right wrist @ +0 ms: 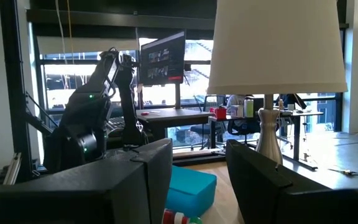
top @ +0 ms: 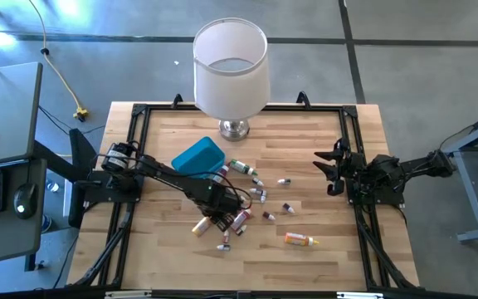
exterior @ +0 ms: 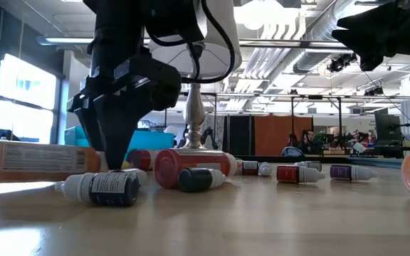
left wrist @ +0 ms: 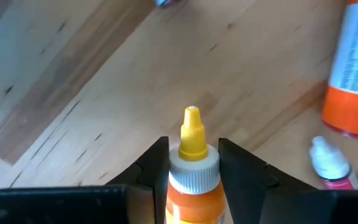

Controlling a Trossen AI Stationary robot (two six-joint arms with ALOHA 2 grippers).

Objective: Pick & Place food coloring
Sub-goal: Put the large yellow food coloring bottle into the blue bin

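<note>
Between the left gripper's (left wrist: 193,163) two dark fingers (left wrist: 156,167) an orange bottle (left wrist: 192,180) with a white collar and a yellow pointed tip is seen in the left wrist view; the fingers stand close on either side of its collar, but whether they are pressed against it cannot be told. From above, this gripper (top: 220,218) is found low over the near-left part of the wooden table (top: 330,249), in the middle of a cluster of little food coloring bottles (top: 241,219). More small bottles are scattered outward from that cluster: a green one (top: 241,167) lies near the blue tray (top: 197,157), several dark and red ones (top: 260,195) lie toward the table's middle, and a larger orange bottle (top: 299,240) lies alone nearer the front edge. In the low view the left gripper (exterior: 119,153) is pointed down at the table just behind a dark bottle (exterior: 105,188) lying on its side, with a big orange bottle (exterior: 38,161) beside it and a red one (exterior: 191,169) close by. A lamp (top: 231,71) with a white shade stands at the far edge of the table, behind the tray. The right gripper (top: 332,169) is held well apart at the table's right side, above the surface, its fingers (right wrist: 253,180) parted and nothing between them.
</note>
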